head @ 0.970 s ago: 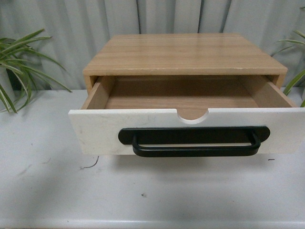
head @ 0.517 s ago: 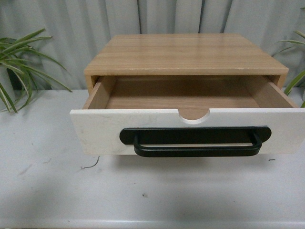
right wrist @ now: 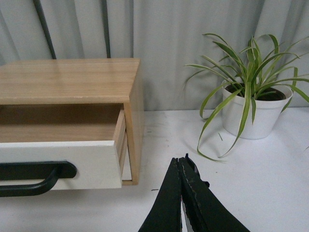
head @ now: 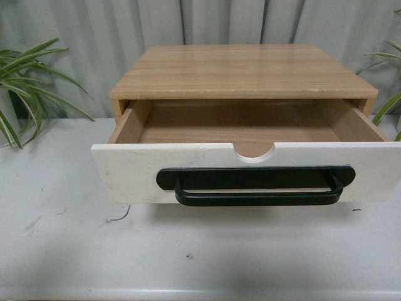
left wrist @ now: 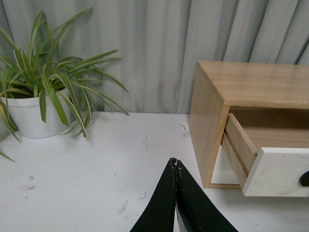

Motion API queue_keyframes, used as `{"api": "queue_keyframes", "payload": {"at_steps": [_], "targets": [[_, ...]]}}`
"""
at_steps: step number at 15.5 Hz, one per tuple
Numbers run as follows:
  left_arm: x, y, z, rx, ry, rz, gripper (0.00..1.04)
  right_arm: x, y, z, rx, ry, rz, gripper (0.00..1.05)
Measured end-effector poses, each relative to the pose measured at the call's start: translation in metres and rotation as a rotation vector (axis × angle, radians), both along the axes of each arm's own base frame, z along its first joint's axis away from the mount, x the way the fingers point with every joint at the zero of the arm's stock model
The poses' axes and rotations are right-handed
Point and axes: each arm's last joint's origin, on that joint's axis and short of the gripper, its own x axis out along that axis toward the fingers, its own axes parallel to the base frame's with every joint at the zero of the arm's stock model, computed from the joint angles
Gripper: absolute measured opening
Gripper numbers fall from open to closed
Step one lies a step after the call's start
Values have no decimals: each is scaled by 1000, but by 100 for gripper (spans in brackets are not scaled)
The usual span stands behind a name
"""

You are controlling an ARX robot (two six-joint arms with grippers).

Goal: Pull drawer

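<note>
1. From the front view I see neither arm; the drawer [head: 250, 169] fills the middle, its right end cut off at the 3 o'clock edge of the frame.
2. The drawer stands pulled well out of the wooden cabinet [head: 244, 70], its white front hanging over the desk [head: 75, 244], its wood floor bare as far as I can see.
3. The black bar handle [head: 257, 185] is whole in the front view; each wrist view catches only an end of it.
4. My left claw [left wrist: 175, 166] sits pinched together, holding nothing, over open desk well clear of the cabinet's side.
5. My right claw [right wrist: 180, 164] is likewise closed and empty, between the cabinet and a potted plant [right wrist: 251, 104].
6. Another potted plant [left wrist: 36, 104] stands at the far side; a curtain [head: 94, 37] closes off the back.
</note>
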Motion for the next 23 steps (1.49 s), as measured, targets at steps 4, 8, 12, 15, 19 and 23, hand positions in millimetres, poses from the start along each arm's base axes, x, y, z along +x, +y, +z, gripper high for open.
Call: {"api": "queue_keyframes", "payload": {"at_steps": [4, 8, 12, 15, 19, 23], "targets": [[-6, 0, 1, 0, -8, 0, 2, -7, 0, 1, 0, -6, 0, 2], [-13, 0, -4, 0, 32, 0, 2, -12, 0, 0, 0, -3, 0, 2], [-19, 0, -4, 0, 16, 0, 2, -24, 0, -5, 0, 23, -2, 2], [-19, 0, -4, 0, 12, 0, 2, -25, 0, -3, 0, 4, -2, 2], [-19, 0, -4, 0, 12, 0, 2, -25, 0, -3, 0, 5, -2, 2], [-19, 0, -4, 0, 12, 0, 32, -25, 0, -3, 0, 5, -2, 31]]}}
